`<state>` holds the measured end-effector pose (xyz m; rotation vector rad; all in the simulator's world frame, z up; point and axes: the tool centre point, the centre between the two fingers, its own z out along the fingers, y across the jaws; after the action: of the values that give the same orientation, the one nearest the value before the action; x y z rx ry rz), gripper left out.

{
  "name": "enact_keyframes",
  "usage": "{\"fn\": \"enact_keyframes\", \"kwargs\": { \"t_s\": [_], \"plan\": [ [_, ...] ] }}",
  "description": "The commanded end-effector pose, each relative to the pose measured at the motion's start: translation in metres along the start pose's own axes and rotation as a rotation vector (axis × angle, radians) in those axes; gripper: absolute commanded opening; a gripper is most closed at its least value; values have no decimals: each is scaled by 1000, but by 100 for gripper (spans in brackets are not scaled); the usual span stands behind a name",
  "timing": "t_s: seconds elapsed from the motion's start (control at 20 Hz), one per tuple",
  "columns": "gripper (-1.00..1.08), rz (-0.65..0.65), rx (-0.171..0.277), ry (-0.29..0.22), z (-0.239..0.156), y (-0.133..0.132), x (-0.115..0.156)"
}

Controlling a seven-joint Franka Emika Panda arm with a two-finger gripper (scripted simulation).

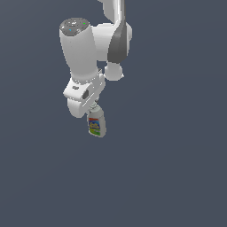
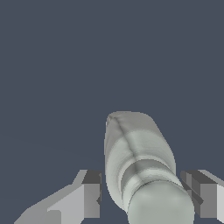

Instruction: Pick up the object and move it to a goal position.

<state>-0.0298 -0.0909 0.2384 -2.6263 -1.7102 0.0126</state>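
The tool stands with a finger on either side of the bottle, near its capped end; a gap shows beside one finger, so I cannot tell whether it grips. In the exterior view the bottle hangs just below the arm, label outward, against plain dark grey

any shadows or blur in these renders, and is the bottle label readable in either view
Exterior view: flat, even light, no cast shadow on the plain grey-blue background; the bottle at the tool is small, its label only coloured blobs, unreadable. Wrist view: the bottle looms close, pixelated with soft grey banding, no label showing; the tool's fingers have jagged edges.
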Motion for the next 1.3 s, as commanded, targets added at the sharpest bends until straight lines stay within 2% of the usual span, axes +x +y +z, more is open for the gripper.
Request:
{"fn": "enact_keyframes", "kwargs": {
  "t_s": [0.0,0.3,0.9,1.25],
  "plan": [
    [-100,1,-13,4,-17,5,-6],
    [-100,1,-12,4,-58,12,-30],
    [-100,1,-11,4,-165,34,-94],
    [-100,1,-11,3,-206,44,-118]
  ]
}}
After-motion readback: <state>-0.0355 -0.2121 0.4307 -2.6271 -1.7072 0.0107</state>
